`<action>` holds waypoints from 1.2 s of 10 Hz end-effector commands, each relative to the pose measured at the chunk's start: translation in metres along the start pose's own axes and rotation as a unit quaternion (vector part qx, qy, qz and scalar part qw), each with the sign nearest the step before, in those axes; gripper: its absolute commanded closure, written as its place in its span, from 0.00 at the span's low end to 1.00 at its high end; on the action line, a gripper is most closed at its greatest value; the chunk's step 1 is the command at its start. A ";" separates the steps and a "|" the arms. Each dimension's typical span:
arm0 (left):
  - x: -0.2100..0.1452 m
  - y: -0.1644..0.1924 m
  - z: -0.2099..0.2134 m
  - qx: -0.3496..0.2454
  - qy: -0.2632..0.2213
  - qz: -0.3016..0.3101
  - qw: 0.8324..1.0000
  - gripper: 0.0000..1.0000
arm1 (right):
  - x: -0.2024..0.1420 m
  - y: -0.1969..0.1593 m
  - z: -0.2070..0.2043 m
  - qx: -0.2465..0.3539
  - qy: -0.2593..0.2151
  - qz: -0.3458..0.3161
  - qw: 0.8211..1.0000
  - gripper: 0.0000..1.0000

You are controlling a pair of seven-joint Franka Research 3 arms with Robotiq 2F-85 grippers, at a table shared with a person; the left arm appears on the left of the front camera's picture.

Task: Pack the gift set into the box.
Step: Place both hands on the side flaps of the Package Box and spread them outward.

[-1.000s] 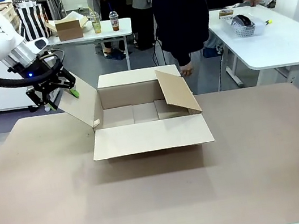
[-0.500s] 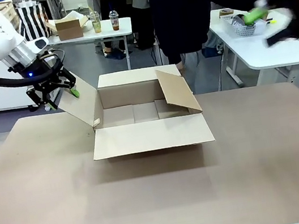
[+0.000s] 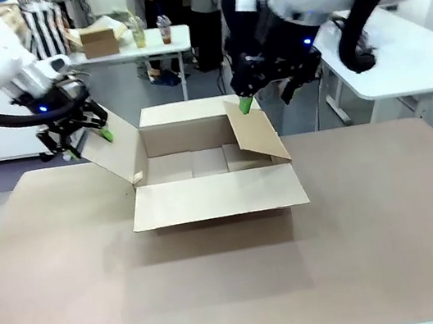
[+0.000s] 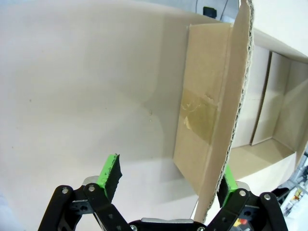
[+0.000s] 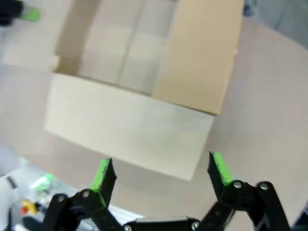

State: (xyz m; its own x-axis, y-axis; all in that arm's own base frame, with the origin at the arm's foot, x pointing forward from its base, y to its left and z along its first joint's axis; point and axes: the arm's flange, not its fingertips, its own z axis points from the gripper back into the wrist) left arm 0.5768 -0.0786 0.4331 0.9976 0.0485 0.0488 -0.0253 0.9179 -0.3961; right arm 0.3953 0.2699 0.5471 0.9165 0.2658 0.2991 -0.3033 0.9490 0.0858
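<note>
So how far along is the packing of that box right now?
Early stage. Done: the box sits on the table, near flap folded flat. In hand: the open left gripper straddles the left flap, while the open right gripper hovers by the right flap, which leans inward. Left: nothing is inside yet.

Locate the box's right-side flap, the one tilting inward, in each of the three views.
Front: right flap right of centre, leaning over the box, right gripper at its top edge.
Left wrist: not identifiable; the near upright flap is the left one.
Right wrist: upper right.
Shared landmark: the box floor seam.
</note>
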 end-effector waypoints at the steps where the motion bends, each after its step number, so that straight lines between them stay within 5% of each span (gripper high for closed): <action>1: -0.001 0.001 0.003 0.008 -0.002 -0.003 1.000 0.00 | -0.020 -0.034 0.038 0.031 0.014 -0.028 0.999 0.00; 2: -0.001 0.001 0.003 0.008 -0.002 -0.003 1.000 0.00 | 0.000 0.000 0.000 0.000 0.000 0.000 1.000 0.00; 4: -0.001 0.001 0.003 0.008 -0.002 -0.003 1.000 0.00 | -0.004 -0.015 0.010 -0.001 0.008 -0.009 1.000 0.00; 5: -0.001 0.001 0.003 0.008 -0.002 -0.003 1.000 0.00 | 0.021 0.011 -0.008 -0.087 0.015 -0.055 0.995 0.00; 7: -0.001 0.001 0.003 0.008 -0.002 -0.003 1.000 0.00 | 0.087 0.056 -0.051 -0.099 0.004 -0.111 0.989 0.00; 9: -0.001 0.001 0.003 0.008 -0.002 -0.003 1.000 0.00 | 0.134 0.080 -0.094 -0.170 0.050 -0.164 0.970 0.00; 12: -0.001 0.001 0.003 0.008 -0.002 -0.003 1.000 0.00 | 0.157 0.096 -0.163 -0.265 0.081 -0.159 0.948 0.00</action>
State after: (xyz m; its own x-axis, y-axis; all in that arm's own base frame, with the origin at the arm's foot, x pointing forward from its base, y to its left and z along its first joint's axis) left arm 0.5771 -0.0785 0.4332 0.9976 0.0485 0.0492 -0.0251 0.9180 -0.3958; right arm 0.5315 0.4020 0.4303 0.9762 -0.0634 0.2076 0.1267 0.9431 -0.3075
